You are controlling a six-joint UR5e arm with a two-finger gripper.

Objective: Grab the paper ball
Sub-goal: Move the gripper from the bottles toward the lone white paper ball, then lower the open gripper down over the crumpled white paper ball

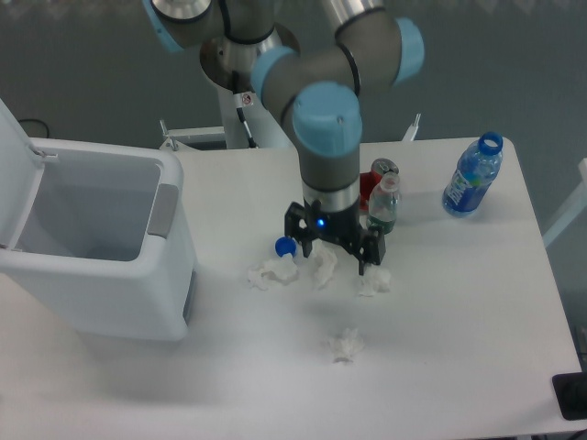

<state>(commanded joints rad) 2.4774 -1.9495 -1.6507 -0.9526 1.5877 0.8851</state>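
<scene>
Gripper: the gripper (332,260) hung well above the table (459,302) at centre frame, fingers spread wide and pointing down, nothing between them.
Paper ball: the paper ball (344,346) lay alone on the table, below the gripper and well apart from it, toward lower centre.
Other wads: a taller white wad (322,267) sat well below the spread fingers; a squarish wad (373,281) lay well below the right-hand fingertip; a flatter wad (271,271) lay to the left.
Cap: a blue bottle cap (284,246) rested on the table, well below the left-hand finger.
Bin: an open white bin (101,247) stood at the left.
Bottles: a small bottle (383,203) and a red can (376,180) stood behind the gripper; a blue bottle (472,176) stood at upper right.
</scene>
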